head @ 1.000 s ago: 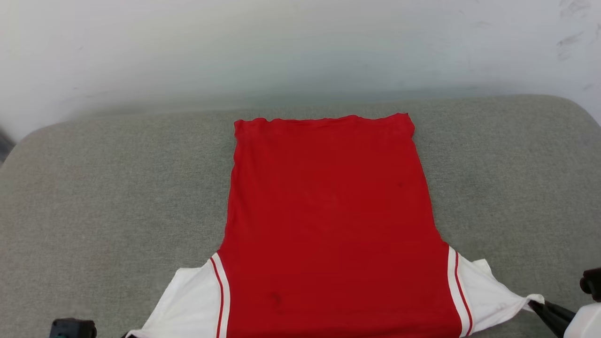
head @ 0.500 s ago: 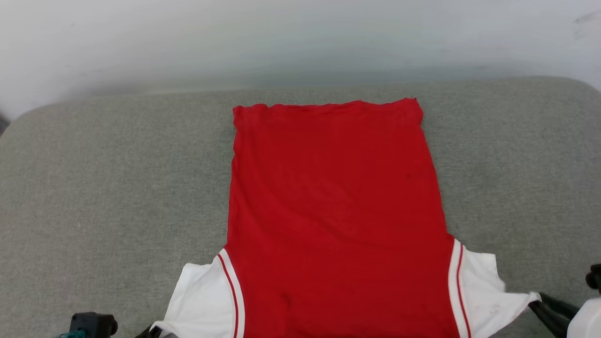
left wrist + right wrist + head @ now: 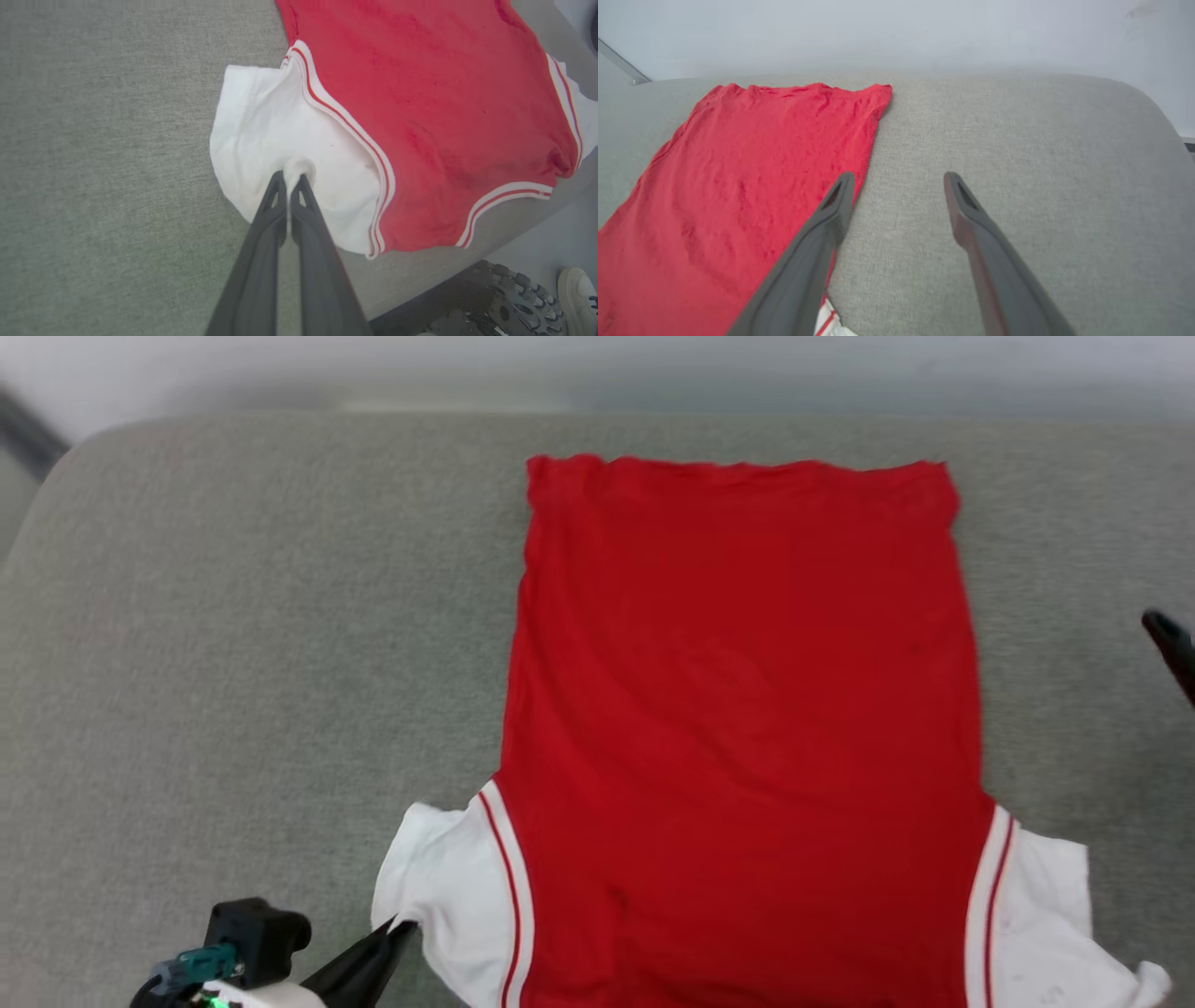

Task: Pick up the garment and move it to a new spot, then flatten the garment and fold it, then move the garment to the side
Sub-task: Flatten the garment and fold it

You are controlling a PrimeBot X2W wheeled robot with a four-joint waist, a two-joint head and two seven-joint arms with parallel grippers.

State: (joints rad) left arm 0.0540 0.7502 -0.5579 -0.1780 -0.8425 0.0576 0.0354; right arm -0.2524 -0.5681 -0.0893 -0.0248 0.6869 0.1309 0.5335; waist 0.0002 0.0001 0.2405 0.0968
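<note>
Grey surface carried the garment, spread flat. Left end effector pinched its white sleeve; right end effector hung open beside the garment's edge. Folding that sleeve inward probably wanted a low, slow pull.

The garment is running off the head view's near edge. That view's right edge is cropping the right end effector.
</note>
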